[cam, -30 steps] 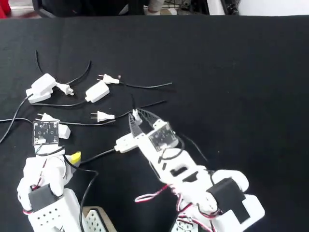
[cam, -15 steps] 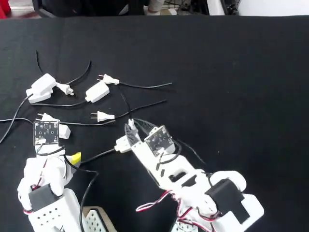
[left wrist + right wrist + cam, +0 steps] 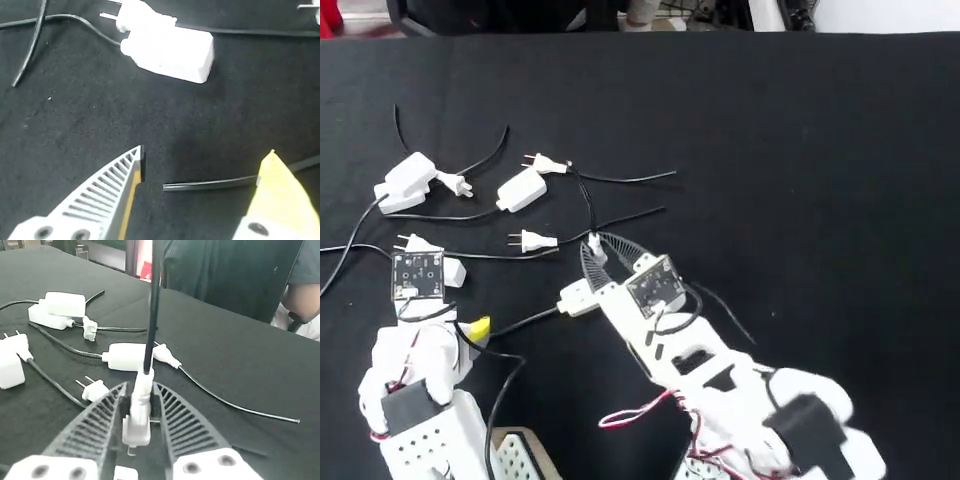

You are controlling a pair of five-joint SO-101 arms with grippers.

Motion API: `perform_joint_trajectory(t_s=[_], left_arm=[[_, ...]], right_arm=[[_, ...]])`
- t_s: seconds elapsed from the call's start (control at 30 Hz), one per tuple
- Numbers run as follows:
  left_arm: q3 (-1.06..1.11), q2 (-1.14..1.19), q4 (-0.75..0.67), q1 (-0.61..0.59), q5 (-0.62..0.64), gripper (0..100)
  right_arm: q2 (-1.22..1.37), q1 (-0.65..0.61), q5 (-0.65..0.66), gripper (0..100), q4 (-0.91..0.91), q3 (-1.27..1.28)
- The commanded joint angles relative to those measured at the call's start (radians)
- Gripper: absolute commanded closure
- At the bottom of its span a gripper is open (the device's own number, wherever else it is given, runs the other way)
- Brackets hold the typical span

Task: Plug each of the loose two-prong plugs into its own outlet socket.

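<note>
Over the last second the right gripper [image 3: 139, 386] dipped toward the near-left side of the counter [image 3: 800, 150], then came part of the way back, and the arm's shoulder end swung as it did so. It was clamped on a white plug [image 3: 136, 425], held upright between the ribbed fingers. I judged the prongs to be pointing down, though they were mostly hidden. The plug's cord [image 3: 152, 305] had risen with the move. A second ago only a short stretch showed above the gripper. It now stood almost straight up from the plug and, from above, ran back toward the far plugs. A white socket [image 3: 578, 297] lay just beside the gripper on its near-left side, and in the wrist view a white block sat right under the plug, apart from it. I read the back-and-forth as lining the prongs up over the slots, with the insertion not yet made. The taut cord could pull the plug off line. The left gripper [image 3: 206, 152] had not moved in that time. Its fingers were spread wide over bare counter, with a cut cable end [image 3: 210, 184] lying between them and nothing held. Another loose plug [image 3: 532, 240] lay with its prongs bare near the right gripper on its far-left side, so more than one pairing remained.
</note>
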Motion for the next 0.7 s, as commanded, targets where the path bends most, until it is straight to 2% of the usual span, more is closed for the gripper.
perform_joint_trajectory(t_s=[0.0, 0.17, 0.3, 0.37, 0.5, 0.67], left_arm=[[-0.004, -0.006, -0.017, 0.021, -0.008, 65], [-0.004, -0.005, -0.017, 0.021, -0.008, 65], [-0.004, -0.003, -0.015, 0.021, -0.008, 65], [-0.004, -0.003, -0.015, 0.021, -0.008, 65], [-0.004, -0.002, -0.015, 0.021, -0.008, 65], [-0.004, -0.002, -0.014, 0.021, -0.008, 65]], right_arm=[[-0.157, 0.018, -0.035, 98.6, 0.155, -0.002], [-0.39, 0.011, -0.095, 98.6, 0.489, -0.002], [-0.486, -0.038, -0.183, 98.6, 0.664, -0.002], [-0.478, -0.055, -0.204, 98.6, 0.687, -0.002], [-0.427, -0.005, -0.209, 98.6, 0.678, -0.002], [-0.308, 0.012, -0.226, 98.6, 0.546, -0.004]])
